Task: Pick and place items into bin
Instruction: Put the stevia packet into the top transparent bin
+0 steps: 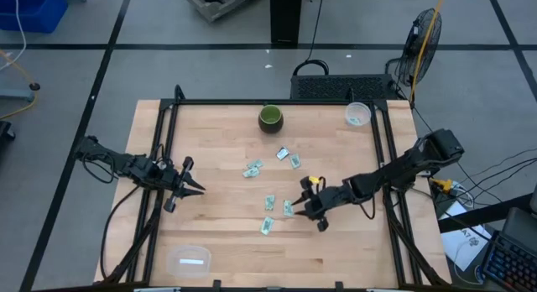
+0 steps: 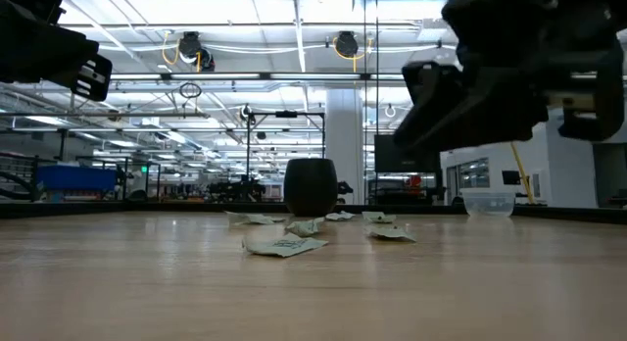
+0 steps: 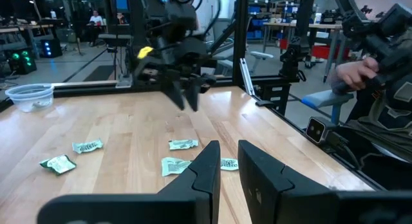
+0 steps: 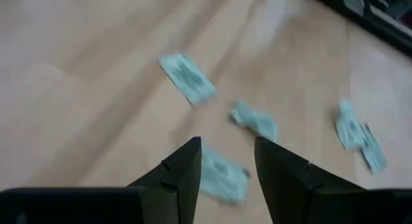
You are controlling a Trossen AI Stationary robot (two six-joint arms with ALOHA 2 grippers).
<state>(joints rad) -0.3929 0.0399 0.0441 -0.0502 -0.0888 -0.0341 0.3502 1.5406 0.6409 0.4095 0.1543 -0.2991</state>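
The right gripper [image 4: 225, 163] sits nearest its wrist camera, fingers parted and empty, hanging just above a packet [image 4: 222, 177] that shows in the gap between the fingertips without touching them. In the high view this gripper [image 1: 311, 210] is over the middle of the worktop [image 1: 218, 216], toward its right side, directly beside the packets lying there. The remaining packets are scattered across the centre of the worktop: two [image 1: 252, 169] left of centre, two [image 1: 283, 153] [image 1: 294, 161] nearer the far edge, and two just left of the right gripper. All lie on the wood, the two left of centre touching each other. The dark green bowl [image 1: 270, 117] stands upright near the middle of the far edge. A clear cup [image 1: 357, 114] stands in the far right corner and holds something pale green; what it is cannot be told. A clear bin [image 1: 188, 260] rests near the front edge, toward the left corner, with one pale item inside it. The left gripper [image 1: 186, 187] waits over the left part of the worktop, well apart from the packets, its fingers slightly parted and holding nothing. In the left wrist view a person's hand [image 3: 351, 73] shows beyond the table's right edge.
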